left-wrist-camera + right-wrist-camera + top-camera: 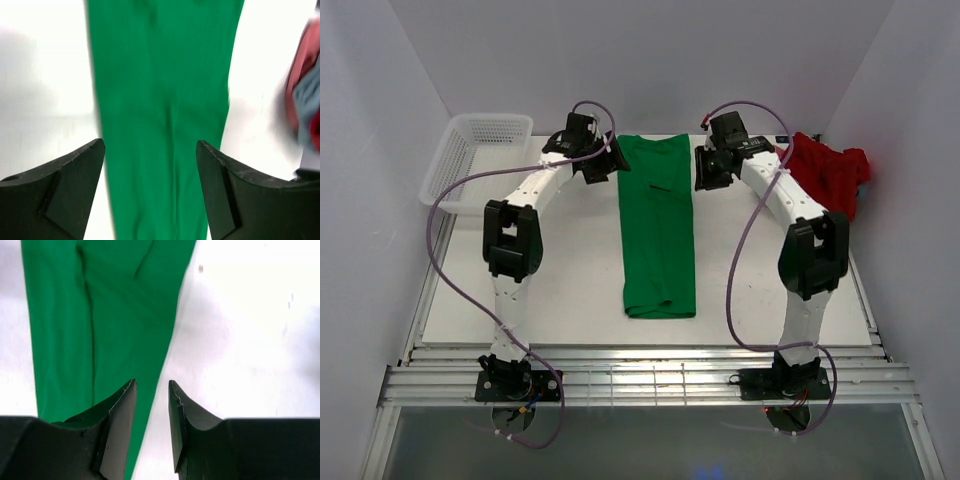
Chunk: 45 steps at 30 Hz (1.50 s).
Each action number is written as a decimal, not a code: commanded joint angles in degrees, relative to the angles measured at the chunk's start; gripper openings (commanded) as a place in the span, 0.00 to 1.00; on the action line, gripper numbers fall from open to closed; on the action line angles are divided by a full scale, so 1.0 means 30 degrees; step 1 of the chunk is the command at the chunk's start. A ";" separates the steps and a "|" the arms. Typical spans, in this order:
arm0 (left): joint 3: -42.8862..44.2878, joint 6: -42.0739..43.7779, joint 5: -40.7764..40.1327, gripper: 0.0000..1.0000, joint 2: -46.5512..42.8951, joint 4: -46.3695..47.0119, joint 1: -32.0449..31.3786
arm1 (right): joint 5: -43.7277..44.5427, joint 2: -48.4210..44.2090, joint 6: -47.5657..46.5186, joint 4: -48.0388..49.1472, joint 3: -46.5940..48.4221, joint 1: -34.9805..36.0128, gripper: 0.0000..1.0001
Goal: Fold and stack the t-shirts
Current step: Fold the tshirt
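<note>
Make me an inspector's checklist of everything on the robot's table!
Surface: white table, flat.
Job's things: green t-shirt folded into a long strip, centre; red t-shirt crumpled at the far right corner, blurred blue-grey cloth with it.
Clutter: white mesh basket, far left corner.
Grippers: left gripper wide open, right gripper narrowly open, both at the green t-shirt's far end, holding nothing.
Cables: purple cables loop off both arms.
Surroundings: plain white walls.
</note>
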 commanded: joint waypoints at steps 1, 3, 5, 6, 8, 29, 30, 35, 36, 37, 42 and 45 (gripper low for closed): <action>-0.5822 0.0864 0.0093 0.83 -0.4843 -0.0184 -0.1186 | 0.0557 -0.3751 0.0127 -0.1839 -0.3857 0.1200 0.38; -1.0118 0.1890 0.0738 0.83 -0.7100 -0.0092 -0.1686 | 0.0528 -0.5134 0.0596 -0.1637 -0.7490 0.2166 0.38; -1.2187 0.2214 0.1293 0.83 -0.8999 -0.0704 -0.2185 | 0.0208 -0.7040 0.1388 -0.1170 -0.9659 0.2987 0.38; -1.3008 0.2186 0.1441 0.83 -0.9475 -0.1171 -0.2303 | -0.0114 -0.7597 0.1622 -0.1080 -1.1468 0.3251 0.38; -1.4886 0.2185 0.2025 0.83 -1.0645 -0.2577 -0.2625 | -0.0408 -0.8801 0.2063 -0.1020 -1.3032 0.3867 0.38; -2.3182 0.0605 0.4108 0.85 -1.4578 -0.0797 -0.4793 | -0.3133 -1.2525 0.4231 0.1878 -2.0799 0.5392 0.39; -2.3328 0.0575 0.4196 0.85 -1.4520 -0.0621 -0.4852 | -0.3308 -1.2525 0.4319 0.2083 -2.0977 0.5392 0.39; -2.3593 0.0283 0.4724 0.86 -1.4051 0.0843 -0.4911 | -0.3369 -1.2437 0.4642 0.2934 -2.1272 0.5597 0.39; -2.3593 0.0137 0.4724 0.86 -1.3992 0.1222 -0.4940 | -0.3369 -1.2292 0.4671 0.2964 -2.1127 0.5597 0.39; -2.3535 0.0077 0.4724 0.86 -1.3905 0.1342 -0.4940 | -0.3340 -1.2232 0.4671 0.2935 -2.1038 0.5626 0.39; -2.3476 -0.0157 0.4607 0.86 -1.3349 0.1928 -0.4970 | -0.2929 -1.1853 0.4496 0.2935 -2.0189 0.5627 0.39; -2.3446 -0.0304 0.4724 0.86 -1.3026 0.2105 -0.5028 | -0.2958 -1.1413 0.4554 0.3051 -1.9690 0.5627 0.39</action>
